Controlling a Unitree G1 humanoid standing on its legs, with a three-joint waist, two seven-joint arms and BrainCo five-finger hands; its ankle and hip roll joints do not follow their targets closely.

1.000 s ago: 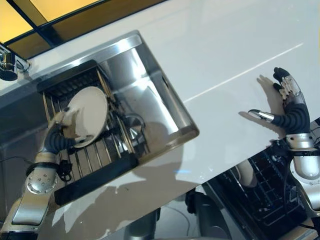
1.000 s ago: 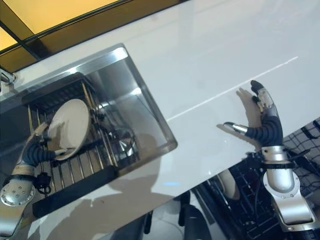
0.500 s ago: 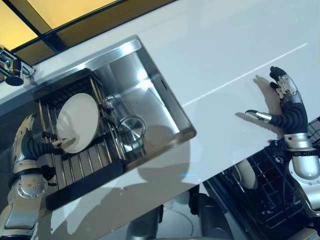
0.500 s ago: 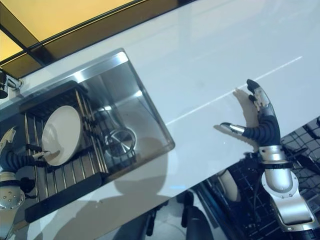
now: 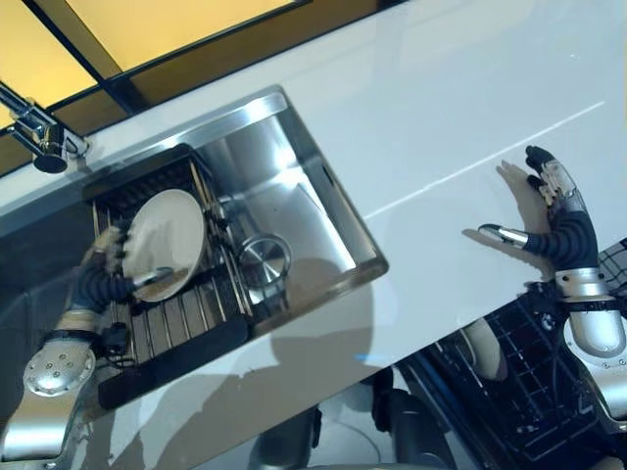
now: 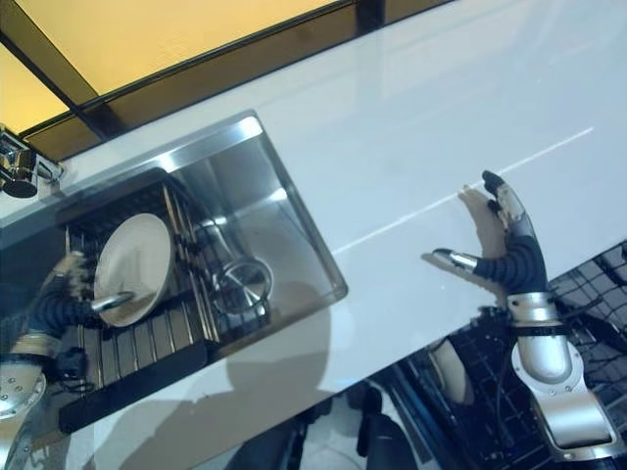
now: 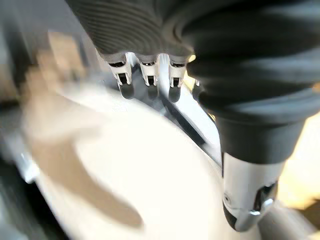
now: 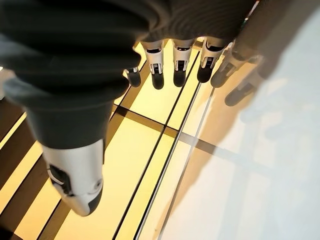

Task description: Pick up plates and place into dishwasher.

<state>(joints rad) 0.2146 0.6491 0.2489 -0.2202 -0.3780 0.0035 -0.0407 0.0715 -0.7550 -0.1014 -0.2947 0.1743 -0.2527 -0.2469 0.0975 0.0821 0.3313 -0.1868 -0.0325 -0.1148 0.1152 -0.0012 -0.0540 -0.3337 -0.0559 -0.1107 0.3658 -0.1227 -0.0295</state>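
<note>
Plate: it stands on edge, tilted, in the rack inside the sink, at the left of the scene. Treat it as rigid, glazed and brittle; judge it moderately heavy, slippery if wet, and liable to chip against the rack wires or the sink wall.

Left robot hand: at the plate's left rim, fingers reaching over the edge and thumb across the near face. The pinch is not closed on the rim.

Take hold at the rim, thumb on one face and fingers on the other, well down from the edge. Lift along the rack slots, not sideways.

Right robot hand: spread flat, empty, over the worktop at the right, well apart from the sink. The dishwasher rack lies below the worktop's near right edge.
</note>
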